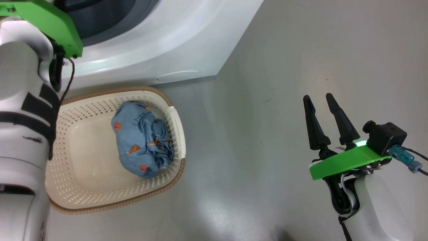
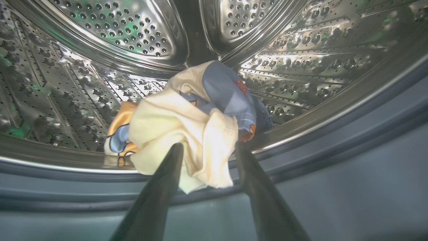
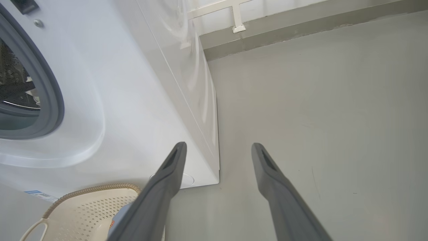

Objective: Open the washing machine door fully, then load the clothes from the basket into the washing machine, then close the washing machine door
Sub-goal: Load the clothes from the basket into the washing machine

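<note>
- Loading is under way, by my reading: the round opening of the big white front-loading washing machine [image 1: 150, 43] is unobstructed, so opening the washing machine door looks done.
- A crumpled bundle of cream cloth and blue printed fabric [image 2: 187, 124] lies on the front lip of the shiny perforated steel drum [image 2: 117, 26], partly draped towards the grey rubber gasket [image 2: 367, 134].
- The left gripper [image 2: 207, 146] reaches into the opening. Its two dark fingers stand apart with the bundle between the tips, and the cloth looks loose rather than pinched.
- The right gripper [image 1: 317, 97] hangs over the bare grey floor [image 1: 267, 134], well apart from the clothes, with its fingers spread wide and nothing between them.
- One blue garment with small orange prints [image 1: 140, 140] lies bunched against the right wall of the small cream perforated plastic basket [image 1: 83, 160], which sits just in front of the machine.
- What is left, I judge: nudge the bundle deeper, move the last garment across, then close the door.
- Hard to tell:
  - how wide the door stands;
  - whether the bundle is fully clear of the gasket;
  - whether anything lies under the blue garment;
  - the drum's floor behind the bundle;
  - the basket's left side, which the pale left forearm [image 1: 20, 117] covers in the head view.
</note>
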